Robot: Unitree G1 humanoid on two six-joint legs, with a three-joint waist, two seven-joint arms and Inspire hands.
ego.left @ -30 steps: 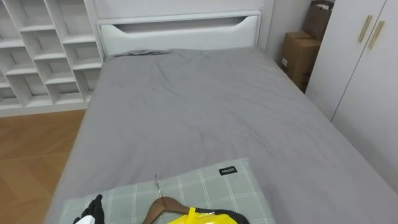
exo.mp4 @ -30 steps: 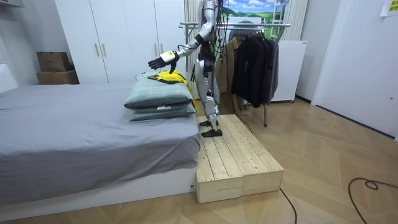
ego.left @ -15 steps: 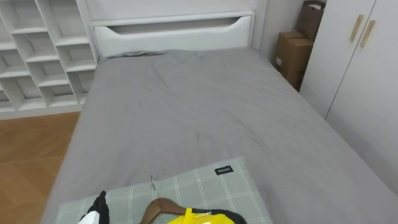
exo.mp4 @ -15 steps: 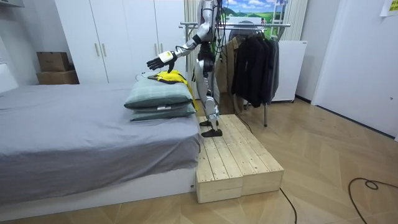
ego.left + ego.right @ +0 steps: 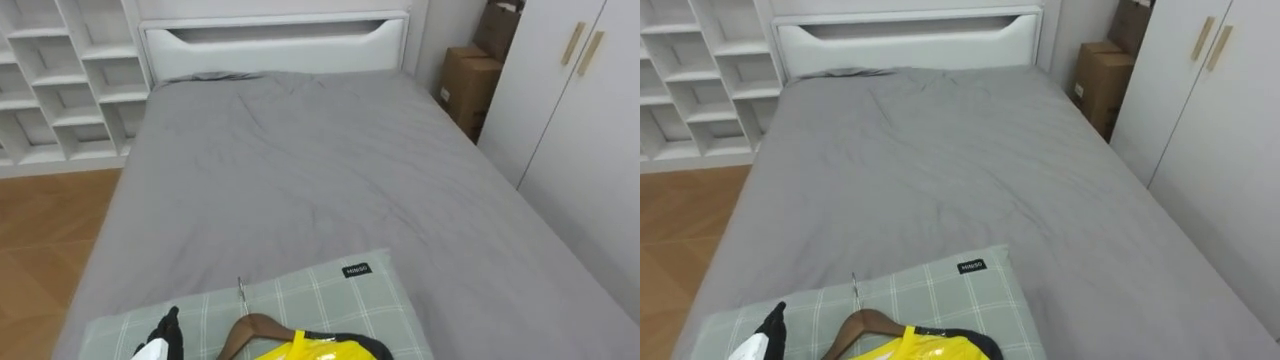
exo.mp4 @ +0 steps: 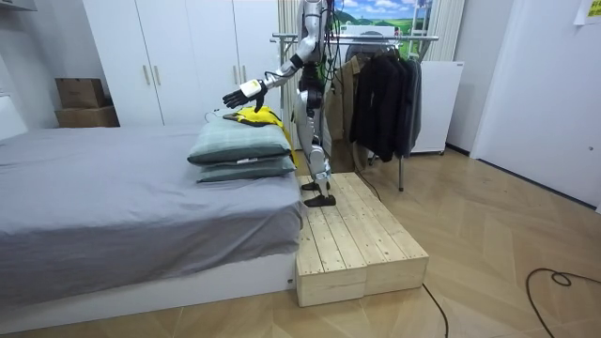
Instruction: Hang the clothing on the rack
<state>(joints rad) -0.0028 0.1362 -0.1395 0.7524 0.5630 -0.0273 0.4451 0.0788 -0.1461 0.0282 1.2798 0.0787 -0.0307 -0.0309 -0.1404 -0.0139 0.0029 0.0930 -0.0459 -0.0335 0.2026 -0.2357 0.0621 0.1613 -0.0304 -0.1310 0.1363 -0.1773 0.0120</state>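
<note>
On the bed (image 5: 300, 170), a pillow (image 5: 330, 300) with an unreadable dark label (image 5: 356, 270) bears the yellow garment (image 5: 300, 350); left hand (image 6: 242, 92) hovers spread.

Bed (image 5: 300, 170): grey sheet, white headboard (image 5: 275, 45). Two green checked pillows (image 6: 242, 150) are stacked at the foot end.
</note>
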